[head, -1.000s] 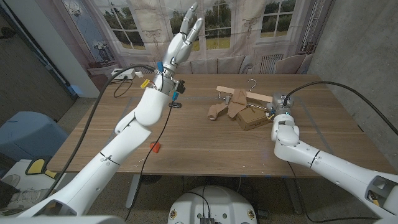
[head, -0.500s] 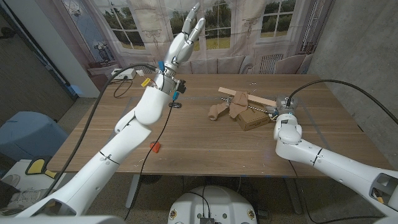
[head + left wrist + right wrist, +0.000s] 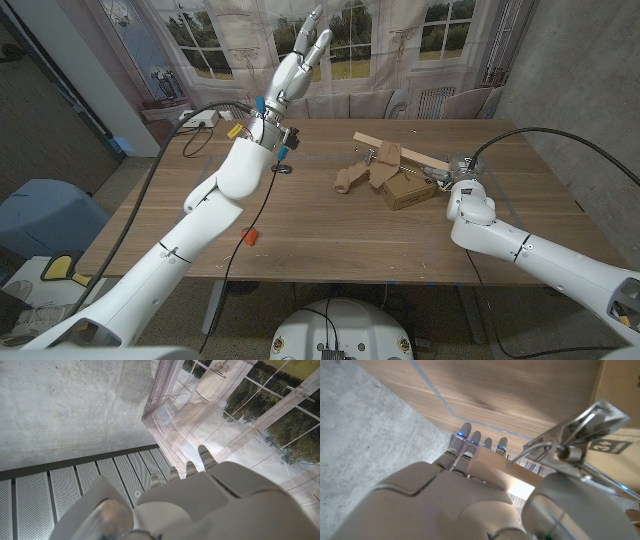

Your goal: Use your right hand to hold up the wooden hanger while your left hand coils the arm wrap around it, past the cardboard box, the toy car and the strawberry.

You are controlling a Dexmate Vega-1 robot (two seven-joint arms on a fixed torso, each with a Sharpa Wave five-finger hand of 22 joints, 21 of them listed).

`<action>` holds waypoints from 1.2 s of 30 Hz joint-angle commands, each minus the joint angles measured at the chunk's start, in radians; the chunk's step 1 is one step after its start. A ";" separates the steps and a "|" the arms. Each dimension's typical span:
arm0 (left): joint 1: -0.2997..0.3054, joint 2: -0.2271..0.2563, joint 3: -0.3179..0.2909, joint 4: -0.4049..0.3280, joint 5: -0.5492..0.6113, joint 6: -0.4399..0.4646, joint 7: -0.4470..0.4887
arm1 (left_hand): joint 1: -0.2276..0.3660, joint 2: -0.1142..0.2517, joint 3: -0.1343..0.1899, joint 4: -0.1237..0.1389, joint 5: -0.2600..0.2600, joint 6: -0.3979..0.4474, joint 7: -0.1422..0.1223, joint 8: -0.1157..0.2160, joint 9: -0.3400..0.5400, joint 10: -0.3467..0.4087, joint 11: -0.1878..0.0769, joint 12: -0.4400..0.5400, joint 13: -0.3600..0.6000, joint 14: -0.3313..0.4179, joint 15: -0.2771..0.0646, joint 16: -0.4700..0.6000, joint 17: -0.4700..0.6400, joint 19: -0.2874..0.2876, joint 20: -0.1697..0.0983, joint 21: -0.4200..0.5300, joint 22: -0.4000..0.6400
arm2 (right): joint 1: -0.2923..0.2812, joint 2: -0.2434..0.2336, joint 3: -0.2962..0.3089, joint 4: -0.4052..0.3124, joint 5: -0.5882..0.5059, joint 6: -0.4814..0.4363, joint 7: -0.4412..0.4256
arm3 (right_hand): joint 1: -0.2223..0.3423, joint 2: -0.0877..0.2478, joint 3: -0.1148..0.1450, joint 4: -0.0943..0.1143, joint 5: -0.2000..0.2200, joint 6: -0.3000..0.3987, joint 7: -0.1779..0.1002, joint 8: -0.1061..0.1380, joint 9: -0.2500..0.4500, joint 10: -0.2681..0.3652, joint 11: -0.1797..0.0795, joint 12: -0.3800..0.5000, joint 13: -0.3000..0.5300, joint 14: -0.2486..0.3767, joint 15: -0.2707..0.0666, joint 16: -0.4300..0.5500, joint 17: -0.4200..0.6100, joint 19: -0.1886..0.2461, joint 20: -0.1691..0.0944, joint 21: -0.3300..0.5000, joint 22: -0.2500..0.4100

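The wooden hanger [image 3: 398,153], stiff and light, lies on the desk [image 3: 320,230] across the cardboard box [image 3: 408,189], its end gripped by the right robot hand [image 3: 452,172], while the left robot hand [image 3: 298,62] is raised, fingers apart, empty.

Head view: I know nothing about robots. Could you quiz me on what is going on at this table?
1. Fill the gap: the wooden hanger is gripped by the robot's ___ hand.
2. True or false: the left hand is raised high above the table and holds nothing.
3. Where is the small red object?
A. In the left hand
B. On the table, near its front edge
C. Hung on the wooden hanger

Key
1. Right: the right hand has its fingers around the hanger's wooden bar.
2. True.
3. B.
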 commanded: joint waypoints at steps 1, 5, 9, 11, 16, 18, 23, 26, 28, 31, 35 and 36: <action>-0.008 0.004 0.006 -0.005 -0.005 0.020 -0.006 | 0.013 0.003 0.005 -0.008 0.004 -0.007 0.003 -0.004 0.000 -0.077 0.008 -0.001 0.001 -0.050 -0.006 0.000 -0.001 -0.133 0.001 -0.005 0.002 | -0.027 -0.025 0.126 -0.002 0.245 0.121 0.061 | -0.010 0.008 -0.118 -0.024 -0.022 -0.075 -0.007 -0.038 -0.003 -0.061 0.021 -0.061 -0.013 -0.086 -0.069 -0.043 -0.027 -0.039 0.027 -0.063 0.004; -0.012 0.004 0.007 -0.005 -0.006 0.029 -0.006 | 0.015 0.003 0.005 -0.010 0.005 -0.011 0.003 -0.005 0.000 -0.080 0.011 -0.001 0.000 -0.049 -0.005 -0.001 -0.001 -0.132 0.001 -0.006 0.002 | -0.020 -0.024 0.135 0.012 0.298 0.133 0.070 | 0.000 0.009 -0.164 -0.040 -0.027 -0.122 -0.024 -0.064 -0.005 -0.095 0.030 -0.091 -0.018 -0.129 -0.046 -0.065 -0.041 -0.054 0.039 -0.093 0.004; -0.016 0.006 0.009 -0.007 -0.005 0.036 -0.006 | 0.017 0.003 0.006 -0.012 0.005 -0.014 0.002 -0.005 0.000 -0.080 0.011 -0.001 0.000 -0.050 -0.005 -0.001 -0.001 -0.132 0.001 -0.008 0.003 | -0.035 -0.024 0.166 0.024 0.359 0.175 0.054 | 0.012 0.012 -0.190 -0.054 -0.031 -0.147 -0.025 -0.079 -0.008 -0.124 0.031 -0.116 -0.022 -0.172 -0.032 -0.087 -0.054 -0.076 0.046 -0.122 0.003; -0.019 0.006 0.011 -0.004 -0.007 0.037 -0.007 | 0.019 0.003 0.006 -0.013 0.006 -0.015 0.003 -0.005 0.000 -0.081 0.013 -0.001 0.000 -0.049 -0.005 -0.001 -0.001 -0.131 0.001 -0.009 0.003 | -0.053 -0.028 0.189 0.030 0.392 0.222 0.035 | 0.012 0.012 -0.194 -0.056 -0.031 -0.146 -0.024 -0.080 -0.008 -0.127 0.037 -0.120 -0.022 -0.183 -0.027 -0.092 -0.056 -0.080 0.048 -0.127 0.003; -0.027 0.007 0.015 0.003 -0.011 0.040 -0.010 | 0.023 0.002 0.006 -0.016 0.007 -0.023 0.004 -0.006 0.000 -0.083 0.014 -0.001 -0.001 -0.049 -0.004 -0.001 -0.001 -0.130 0.001 -0.013 0.003 | -0.109 -0.020 0.260 0.049 0.480 0.339 -0.026 | -0.003 0.027 -0.198 -0.048 -0.031 -0.133 0.005 -0.080 -0.009 -0.113 0.070 -0.122 -0.024 -0.174 -0.005 -0.090 -0.063 -0.077 0.074 -0.138 0.004; -0.030 0.006 0.017 0.007 -0.010 0.039 -0.009 | 0.024 0.002 0.006 -0.017 0.008 -0.024 0.004 -0.006 0.000 -0.083 0.015 -0.001 -0.002 -0.049 -0.004 -0.001 -0.001 -0.130 0.001 -0.014 0.003 | -0.151 -0.003 0.312 0.063 0.534 0.413 -0.071 | -0.033 0.051 -0.194 -0.029 -0.029 -0.119 0.015 -0.080 -0.009 -0.100 0.085 -0.126 -0.026 -0.171 0.002 -0.091 -0.069 -0.107 0.098 -0.162 0.004; -0.035 0.005 0.021 0.015 -0.015 0.041 -0.011 | 0.027 0.002 0.006 -0.019 0.008 -0.024 0.005 -0.005 0.000 -0.082 0.013 0.001 -0.002 -0.050 -0.005 -0.002 -0.001 -0.129 0.001 -0.016 0.003 | -0.224 0.020 0.370 0.105 0.574 0.636 -0.184 | -0.117 0.121 -0.184 0.027 -0.040 -0.103 0.018 -0.092 -0.011 -0.092 0.089 -0.146 -0.030 -0.185 0.021 -0.100 -0.083 -0.177 0.110 -0.221 0.005; -0.040 0.007 0.024 0.018 -0.018 0.049 -0.015 | 0.028 0.001 0.006 -0.020 0.009 -0.024 0.005 -0.004 0.000 -0.082 0.012 0.001 -0.002 -0.050 -0.005 -0.002 -0.001 -0.129 0.001 -0.017 0.003 | -0.254 0.047 0.402 0.144 0.606 0.782 -0.228 | -0.136 0.139 -0.182 0.037 -0.045 -0.114 0.010 -0.101 -0.012 -0.099 0.085 -0.157 -0.031 -0.202 0.018 -0.108 -0.089 -0.204 0.111 -0.242 0.005; -0.043 0.008 0.025 0.020 -0.023 0.050 -0.019 | 0.029 0.001 0.006 -0.021 0.009 -0.024 0.004 -0.004 0.000 -0.082 0.012 0.001 -0.002 -0.049 -0.005 -0.002 -0.001 -0.129 0.001 -0.018 0.003 | -0.265 0.055 0.414 0.163 0.625 0.857 -0.233 | -0.139 0.145 -0.180 0.038 -0.046 -0.123 0.006 -0.106 -0.012 -0.102 0.084 -0.160 -0.032 -0.209 0.015 -0.112 -0.091 -0.205 0.111 -0.245 0.005; -0.045 0.010 0.026 0.022 -0.024 0.051 -0.019 | 0.029 0.001 0.006 -0.021 0.009 -0.026 0.004 -0.004 0.000 -0.081 0.012 0.001 -0.003 -0.050 -0.005 -0.002 -0.001 -0.128 0.001 -0.019 0.003 | -0.273 0.068 0.427 0.180 0.646 0.934 -0.238 | -0.140 0.151 -0.178 0.039 -0.048 -0.130 0.001 -0.111 -0.013 -0.107 0.081 -0.165 -0.032 -0.212 0.016 -0.114 -0.094 -0.204 0.111 -0.249 0.005; -0.040 0.010 0.023 0.024 -0.036 0.054 -0.017 | 0.030 0.001 0.006 -0.022 0.009 -0.025 0.003 -0.004 0.000 -0.081 0.012 0.002 -0.003 -0.051 -0.004 -0.003 -0.001 -0.128 0.001 -0.020 0.003 | -0.277 0.077 0.429 0.190 0.644 1.007 -0.246 | -0.138 0.158 -0.175 0.038 -0.049 -0.132 0.002 -0.113 -0.013 -0.111 0.073 -0.169 -0.033 -0.216 0.017 -0.117 -0.097 -0.205 0.109 -0.253 0.005; -0.038 0.008 0.022 0.026 -0.043 0.052 -0.016 | 0.031 0.001 0.006 -0.022 0.010 -0.023 0.002 -0.002 0.000 -0.080 0.013 0.002 -0.003 -0.052 -0.004 -0.003 -0.001 -0.128 0.002 -0.021 0.003 | -0.278 0.078 0.430 0.186 0.639 1.015 -0.253 | -0.136 0.161 -0.174 0.036 -0.050 -0.132 0.002 -0.114 -0.013 -0.113 0.075 -0.172 -0.033 -0.218 0.012 -0.118 -0.099 -0.204 0.111 -0.255 0.005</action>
